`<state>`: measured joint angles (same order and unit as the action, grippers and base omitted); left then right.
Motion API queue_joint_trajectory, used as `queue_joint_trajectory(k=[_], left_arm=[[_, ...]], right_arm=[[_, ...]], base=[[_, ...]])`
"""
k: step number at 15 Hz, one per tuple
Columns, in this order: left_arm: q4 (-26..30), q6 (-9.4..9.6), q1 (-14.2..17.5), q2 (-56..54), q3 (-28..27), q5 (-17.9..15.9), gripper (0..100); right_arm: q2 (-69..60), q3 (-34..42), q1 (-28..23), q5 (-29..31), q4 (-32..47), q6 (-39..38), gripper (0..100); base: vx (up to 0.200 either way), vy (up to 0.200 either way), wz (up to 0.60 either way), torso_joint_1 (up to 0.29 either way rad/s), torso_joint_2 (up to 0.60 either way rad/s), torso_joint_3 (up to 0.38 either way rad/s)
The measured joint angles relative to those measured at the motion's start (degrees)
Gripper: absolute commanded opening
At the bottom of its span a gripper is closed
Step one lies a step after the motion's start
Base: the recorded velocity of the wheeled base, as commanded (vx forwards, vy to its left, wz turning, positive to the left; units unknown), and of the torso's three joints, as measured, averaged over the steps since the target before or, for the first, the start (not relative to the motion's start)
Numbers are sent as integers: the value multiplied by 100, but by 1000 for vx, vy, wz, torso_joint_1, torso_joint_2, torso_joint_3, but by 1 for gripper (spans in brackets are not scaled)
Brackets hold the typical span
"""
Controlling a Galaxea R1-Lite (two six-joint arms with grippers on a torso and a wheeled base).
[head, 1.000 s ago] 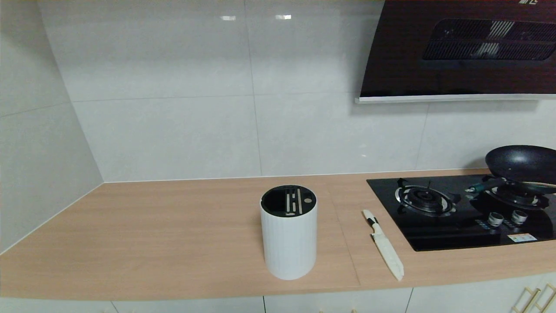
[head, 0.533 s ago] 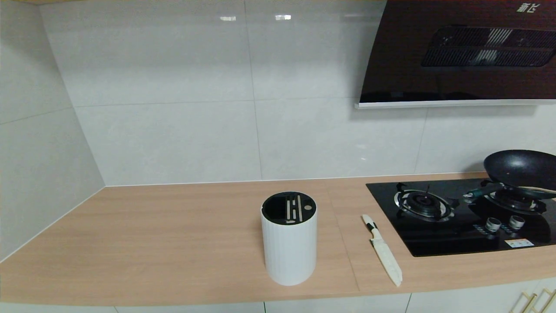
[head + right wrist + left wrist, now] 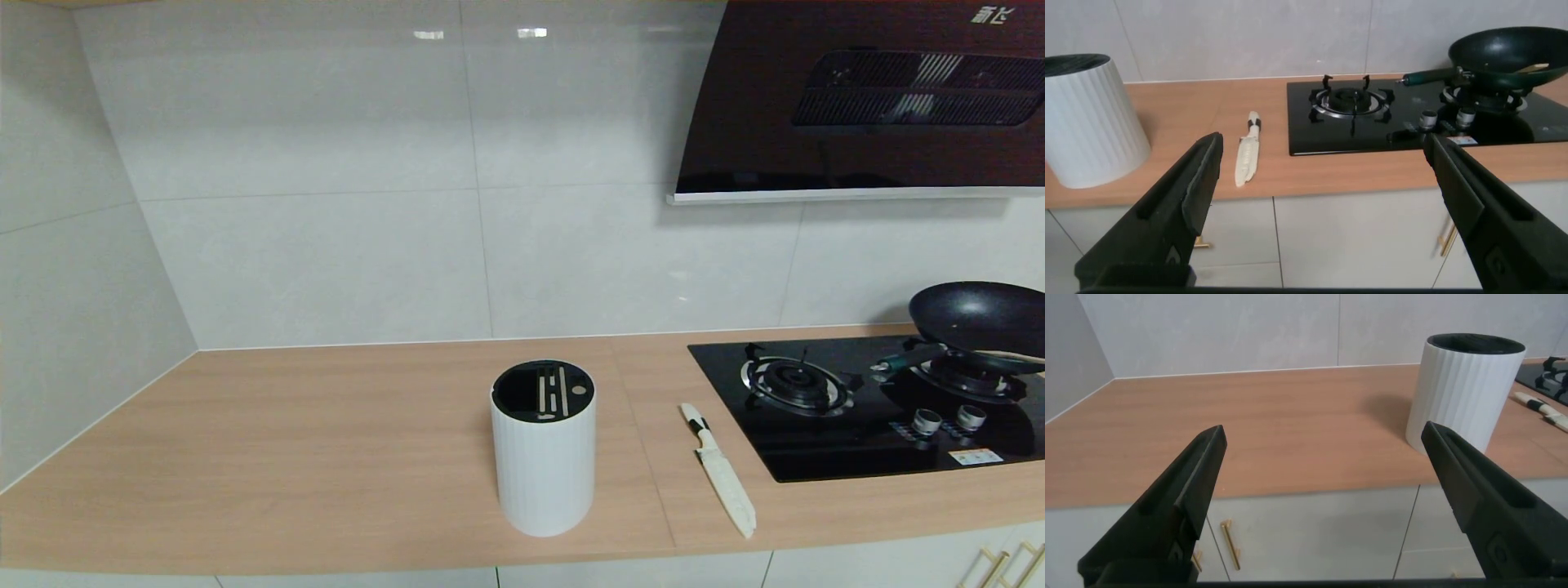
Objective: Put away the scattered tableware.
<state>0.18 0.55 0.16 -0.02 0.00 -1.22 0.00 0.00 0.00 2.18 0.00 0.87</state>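
Knife [image 3: 717, 468] flat on the worktop [image 3: 326, 449] between holder [image 3: 543, 457] and stove [image 3: 857, 408], handle far; left tool [image 3: 1323, 430] and right tool [image 3: 1321, 140] both released, the right best placed to grip the handle squarely.

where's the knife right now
The knife lies flat on the wooden counter, right of centre in the head view, between the white ribbed holder and the black gas hob, its tip toward the counter's front edge.

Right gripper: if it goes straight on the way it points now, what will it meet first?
Most likely the countertop at the gas hob's near corner, on the knife's side. The open right gripper aims beside the knife, not at it; depth is unclear.
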Motion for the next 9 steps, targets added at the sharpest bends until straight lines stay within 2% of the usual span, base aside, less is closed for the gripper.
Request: queue_joint_trajectory(k=[4,6,9], left_arm=[[0,0,0,0,0,0,100],[0,-1,0,0,0,0,100],[0,-1,0,0,0,0,100]], right_arm=[[0,-33,0,-27,-51,-7,100],[49,-451,5,-522,-130,-35,100],[429,-827,16,-733,5,-44,100]], base=[[0,0,0,0,0,0],[0,0,0,0,0,0],[0,0,0,0,0,0]])
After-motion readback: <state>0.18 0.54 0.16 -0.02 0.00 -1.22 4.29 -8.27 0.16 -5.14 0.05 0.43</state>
